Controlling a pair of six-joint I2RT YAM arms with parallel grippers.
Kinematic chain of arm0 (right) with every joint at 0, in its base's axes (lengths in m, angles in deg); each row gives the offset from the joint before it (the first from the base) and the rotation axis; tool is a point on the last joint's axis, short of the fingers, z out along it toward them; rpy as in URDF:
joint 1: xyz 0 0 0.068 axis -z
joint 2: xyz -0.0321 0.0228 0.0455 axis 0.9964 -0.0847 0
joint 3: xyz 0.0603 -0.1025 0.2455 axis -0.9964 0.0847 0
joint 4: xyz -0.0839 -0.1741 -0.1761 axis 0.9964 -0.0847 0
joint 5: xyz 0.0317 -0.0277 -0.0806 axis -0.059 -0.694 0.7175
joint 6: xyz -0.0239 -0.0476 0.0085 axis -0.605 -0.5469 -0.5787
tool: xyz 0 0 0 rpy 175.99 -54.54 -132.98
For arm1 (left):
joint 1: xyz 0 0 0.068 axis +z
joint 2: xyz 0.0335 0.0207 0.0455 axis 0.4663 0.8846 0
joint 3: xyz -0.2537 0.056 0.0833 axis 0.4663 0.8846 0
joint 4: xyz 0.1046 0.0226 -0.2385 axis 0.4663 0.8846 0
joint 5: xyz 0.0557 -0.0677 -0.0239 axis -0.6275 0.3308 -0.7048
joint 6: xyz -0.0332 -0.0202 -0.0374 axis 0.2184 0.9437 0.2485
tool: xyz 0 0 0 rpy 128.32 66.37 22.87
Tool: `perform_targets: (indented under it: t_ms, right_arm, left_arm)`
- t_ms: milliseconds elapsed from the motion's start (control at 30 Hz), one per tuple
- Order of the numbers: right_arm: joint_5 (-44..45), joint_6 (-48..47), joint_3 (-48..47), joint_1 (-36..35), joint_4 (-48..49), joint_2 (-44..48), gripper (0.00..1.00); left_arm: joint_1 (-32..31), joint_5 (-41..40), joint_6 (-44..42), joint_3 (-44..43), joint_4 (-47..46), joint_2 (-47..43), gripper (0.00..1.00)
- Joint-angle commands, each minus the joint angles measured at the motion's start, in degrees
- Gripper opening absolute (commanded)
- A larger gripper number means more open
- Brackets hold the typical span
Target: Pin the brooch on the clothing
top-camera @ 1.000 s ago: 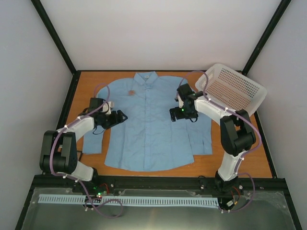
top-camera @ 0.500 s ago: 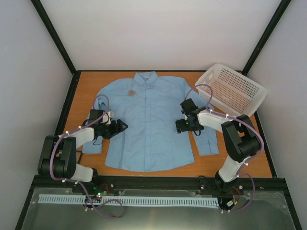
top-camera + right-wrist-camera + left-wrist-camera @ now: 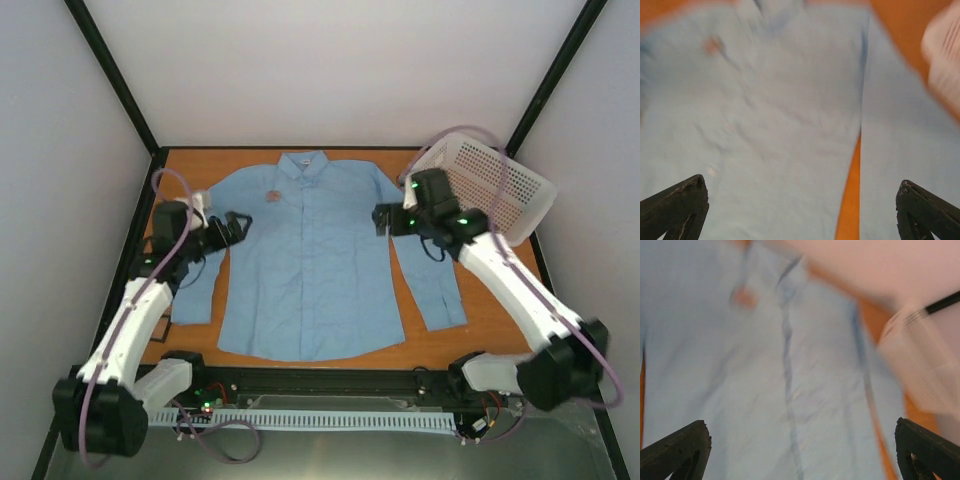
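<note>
The top view is sharp under soft, even light, with faint shadows on the worktop (image 3: 392, 158). Both wrist views are heavily blurred, smearing the shirt (image 3: 830, 390) and the basket (image 3: 920, 360).

No text, label, brand, number or sign can be read in any view. The brooch (image 3: 272, 194) on the shirt (image 3: 310, 270) is too small in the top view to show any marking, and both wrist views are blurred.
</note>
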State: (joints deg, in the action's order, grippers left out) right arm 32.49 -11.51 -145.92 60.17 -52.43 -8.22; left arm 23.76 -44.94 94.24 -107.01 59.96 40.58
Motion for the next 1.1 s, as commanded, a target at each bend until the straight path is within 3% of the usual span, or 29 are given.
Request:
perform_targets:
  t_ms: [0,233,467,867,1067]
  right_arm:
    - [-0.43,-2.43,-8.61,0.47,-2.72,10.33,1.0]
    - [6.54,-4.26,-24.11,0.47,-13.61,17.41,1.0]
    - [12.17,-2.68,-35.17,0.45,-20.48,22.02,1.0]
    - [21.26,4.3,-41.54,0.45,-27.79,29.0,1.0]
    - [18.79,5.48,-42.53,0.47,-30.3,27.32,1.0]
  left_arm:
    - [0.08,-2.27,-3.54,-14.75,3.83,-8.0,1.0]
    - [0.13,-8.47,-8.31,-33.28,8.39,-12.79,1.0]
    - [0.12,-13.69,-10.26,-45.11,11.67,-13.35,1.0]
    - [0.08,-14.86,-7.96,-50.87,15.63,-14.2,1.0]
    - [0.11,-14.22,-6.27,-49.68,16.41,-14.55,1.0]
